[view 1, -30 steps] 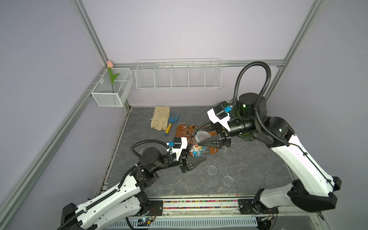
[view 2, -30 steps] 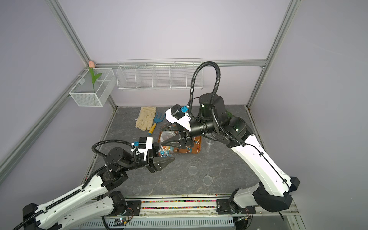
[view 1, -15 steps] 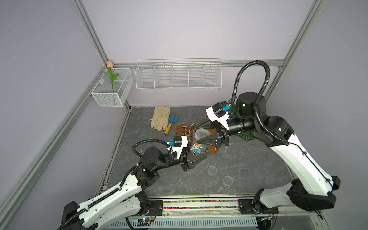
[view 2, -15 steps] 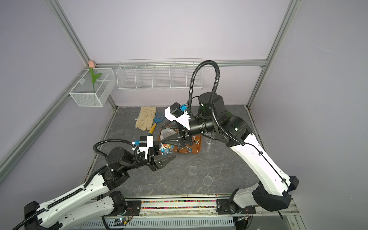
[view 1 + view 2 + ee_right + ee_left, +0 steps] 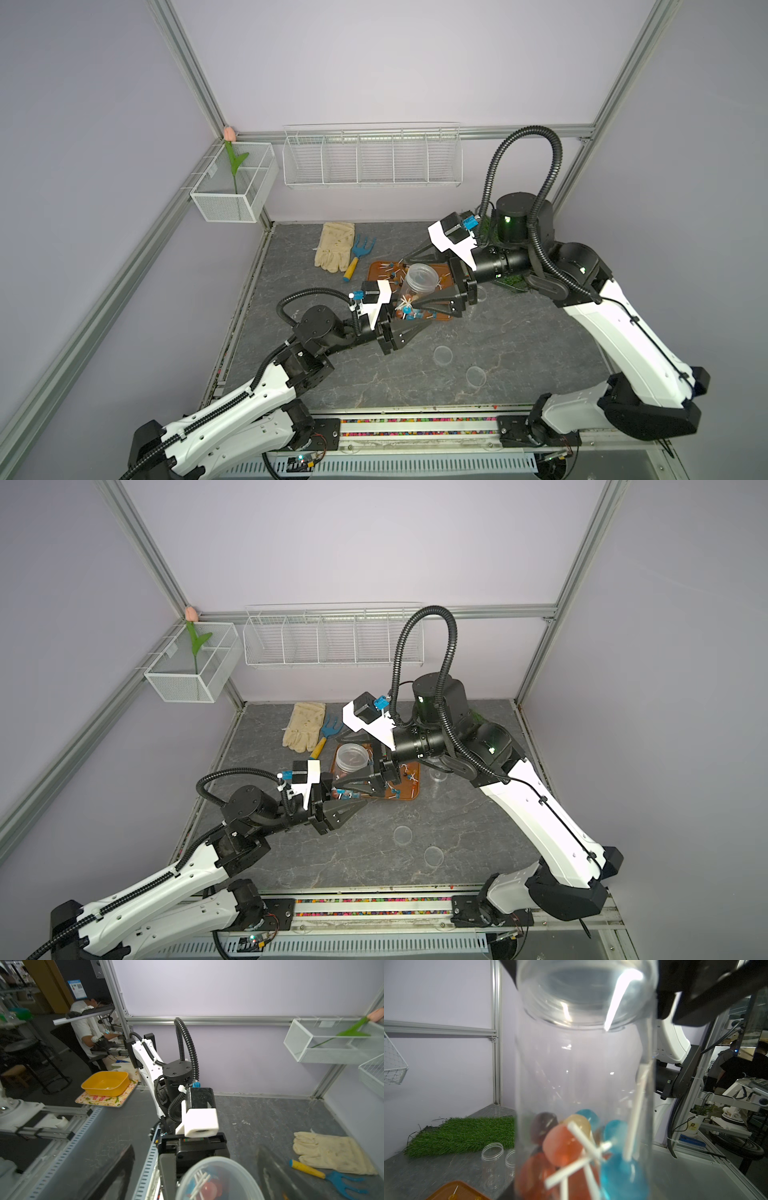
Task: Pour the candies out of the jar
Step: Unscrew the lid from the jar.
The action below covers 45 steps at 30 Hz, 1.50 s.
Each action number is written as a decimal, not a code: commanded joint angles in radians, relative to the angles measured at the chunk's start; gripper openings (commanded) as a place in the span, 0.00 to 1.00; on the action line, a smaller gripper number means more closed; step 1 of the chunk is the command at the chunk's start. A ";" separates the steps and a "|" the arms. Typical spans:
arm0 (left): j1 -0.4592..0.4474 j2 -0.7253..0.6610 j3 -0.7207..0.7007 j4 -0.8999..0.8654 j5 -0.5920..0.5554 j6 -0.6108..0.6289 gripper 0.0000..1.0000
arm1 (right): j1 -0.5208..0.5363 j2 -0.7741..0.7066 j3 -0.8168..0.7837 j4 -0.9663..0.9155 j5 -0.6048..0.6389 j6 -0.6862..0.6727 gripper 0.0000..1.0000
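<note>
left gripper point(image 5: 409, 314) clamped on the jar point(image 5: 419, 277) – right gripper point(image 5: 409, 286) spread wide either side of it
jar held over orange tray point(image 5: 374, 274) on grey marbled table point(image 5: 519, 332), lilac walls point(image 5: 374, 62); candies point(image 5: 566, 1142) – blue, orange, brown, white sticks – heaped in its base

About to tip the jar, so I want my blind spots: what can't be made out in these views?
- How the left gripper grips the jar: in both top views it is partly covered by the right gripper, and the left wrist view cuts its fingers off.
- How many candies are in the jar: left wrist view, blurred and overlapping.
- The middle of the tray: both top views, hidden by jar and grippers.
</note>
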<state>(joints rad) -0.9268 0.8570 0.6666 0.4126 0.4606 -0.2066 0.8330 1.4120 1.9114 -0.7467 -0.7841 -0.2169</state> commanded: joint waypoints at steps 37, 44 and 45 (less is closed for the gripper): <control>0.006 0.013 -0.007 -0.053 -0.208 0.109 0.45 | 0.082 -0.080 -0.191 0.151 0.561 0.561 0.77; 0.006 0.003 -0.009 -0.064 -0.214 0.114 0.45 | 0.081 -0.074 -0.191 0.164 0.537 0.549 0.55; 0.006 0.004 -0.009 -0.064 -0.214 0.113 0.45 | 0.082 -0.072 -0.187 0.163 0.533 0.548 0.53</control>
<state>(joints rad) -0.9249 0.8753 0.6521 0.3374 0.2573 -0.1085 0.9089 1.3334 1.7332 -0.6212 -0.2142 0.3340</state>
